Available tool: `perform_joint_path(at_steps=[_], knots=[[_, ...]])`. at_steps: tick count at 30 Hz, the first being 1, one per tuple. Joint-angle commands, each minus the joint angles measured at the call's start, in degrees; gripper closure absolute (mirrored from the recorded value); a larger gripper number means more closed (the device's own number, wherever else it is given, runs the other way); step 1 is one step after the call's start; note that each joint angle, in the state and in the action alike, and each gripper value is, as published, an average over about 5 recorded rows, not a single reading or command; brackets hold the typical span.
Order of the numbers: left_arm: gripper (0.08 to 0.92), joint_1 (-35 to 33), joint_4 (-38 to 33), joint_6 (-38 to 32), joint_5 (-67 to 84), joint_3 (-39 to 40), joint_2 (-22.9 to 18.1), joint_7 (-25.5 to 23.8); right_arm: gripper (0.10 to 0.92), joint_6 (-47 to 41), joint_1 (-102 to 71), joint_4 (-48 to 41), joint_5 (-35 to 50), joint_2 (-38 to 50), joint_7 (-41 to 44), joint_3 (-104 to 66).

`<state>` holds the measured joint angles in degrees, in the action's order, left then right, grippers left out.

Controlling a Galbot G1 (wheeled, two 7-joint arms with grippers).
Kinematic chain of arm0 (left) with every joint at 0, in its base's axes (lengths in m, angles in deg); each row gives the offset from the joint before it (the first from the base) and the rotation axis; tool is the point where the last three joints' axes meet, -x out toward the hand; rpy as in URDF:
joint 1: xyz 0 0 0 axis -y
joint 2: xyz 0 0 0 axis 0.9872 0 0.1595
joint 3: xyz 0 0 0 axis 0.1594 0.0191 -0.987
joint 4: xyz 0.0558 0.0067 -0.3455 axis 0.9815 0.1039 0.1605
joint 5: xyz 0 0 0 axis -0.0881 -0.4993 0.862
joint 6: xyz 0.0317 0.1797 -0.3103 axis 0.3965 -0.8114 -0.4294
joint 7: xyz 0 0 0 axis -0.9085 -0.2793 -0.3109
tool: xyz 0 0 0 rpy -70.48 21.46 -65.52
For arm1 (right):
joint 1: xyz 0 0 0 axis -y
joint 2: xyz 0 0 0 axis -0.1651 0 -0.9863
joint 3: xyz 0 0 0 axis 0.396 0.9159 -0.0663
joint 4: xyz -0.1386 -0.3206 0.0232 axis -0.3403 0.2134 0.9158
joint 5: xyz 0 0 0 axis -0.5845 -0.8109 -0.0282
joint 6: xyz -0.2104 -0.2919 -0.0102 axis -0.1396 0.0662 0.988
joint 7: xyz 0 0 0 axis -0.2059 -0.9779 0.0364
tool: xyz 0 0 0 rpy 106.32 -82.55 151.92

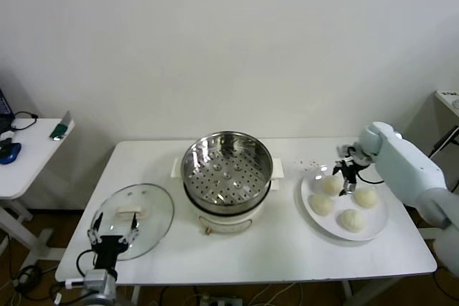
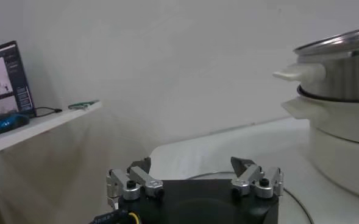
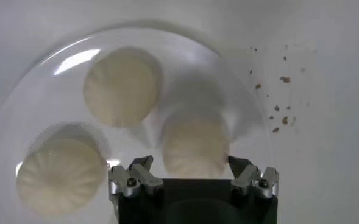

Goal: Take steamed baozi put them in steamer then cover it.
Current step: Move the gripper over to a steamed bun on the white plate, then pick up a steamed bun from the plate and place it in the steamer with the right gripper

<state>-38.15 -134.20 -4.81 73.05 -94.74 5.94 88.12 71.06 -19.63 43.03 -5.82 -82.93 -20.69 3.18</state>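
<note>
Head view: white table [image 1: 287, 249]. Steamer [image 1: 226, 165] sits mid-table on its cream pot base [image 1: 226, 214], basket empty, perforated floor showing. The cover [image 1: 134, 220] lies flat on the table off the steamer's left side, near the front edge, cream handle up. White plate [image 1: 320, 222] to the steamer's right carries four steamed baozi [image 1: 351, 220]. Right gripper [image 1: 349, 179] hangs over the plate's back part, fingers spread, pointing down at the bun [image 1: 331, 185] nearest the steamer at the back; contact cannot be told from here. Left gripper [image 1: 112, 235] hovers above the near edge of the cover, fingers apart, nothing between them. A side table [image 1: 29, 155] with small items stands further left.

Left wrist view: left gripper [image 2: 194, 176] wide and empty, raised over the tabletop. Steamer [image 2: 344, 67] and pot base [image 2: 344, 140] rise off to one side. A screen [image 2: 7, 76] sits on the side table.

Right wrist view: right gripper [image 3: 191, 173] spread, straddling one bun [image 3: 194, 143] from above, its fingertips [image 3: 141, 164] either side, not clenched on it. Two other baozi [image 3: 121, 85] show on the plate [image 3: 240, 91]. Brown crumbs [image 3: 280, 79] dot the table beside the plate.
</note>
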Motion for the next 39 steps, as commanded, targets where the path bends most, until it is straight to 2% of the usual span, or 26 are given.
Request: perform_joint_path(at_steps=[1,6,15,22,32,39], knots=[[0.177,-0.1,0.1,-0.1,0.0,0.1,0.0,0.0,0.203,0.3,0.6,-2.7,-2.1,-2.5,-0.3,-0.1],[0.177,-0.3,0.2,-0.3,-0.1,0.1,0.0,0.1,0.213,1.1,0.7,-3.7,-4.3,-2.8,-0.5,-1.5],[0.177,-0.5,0.0,-0.3,-0.2,0.0,0.0,0.2,0.354,1.7,0.5,-4.1,-5.0,-3.1,0.2,-1.6],[0.177,-0.8,-0.2,-0.3,-0.2,-0.1,-0.1,0.4,0.377,3.0,0.8,-3.5,-5.3,-2.7,1.2,-1.9],[0.177,-1.7,-1.4,-0.3,0.1,-0.4,-0.1,0.6,0.379,7.3,12.3,2.1,5.5,-0.7,4.6,11.3],[0.177,-2.6,-2.0,-0.5,0.2,-0.4,-0.2,0.9,0.377,13.5,25.1,4.3,11.6,-5.7,7.4,22.5]])
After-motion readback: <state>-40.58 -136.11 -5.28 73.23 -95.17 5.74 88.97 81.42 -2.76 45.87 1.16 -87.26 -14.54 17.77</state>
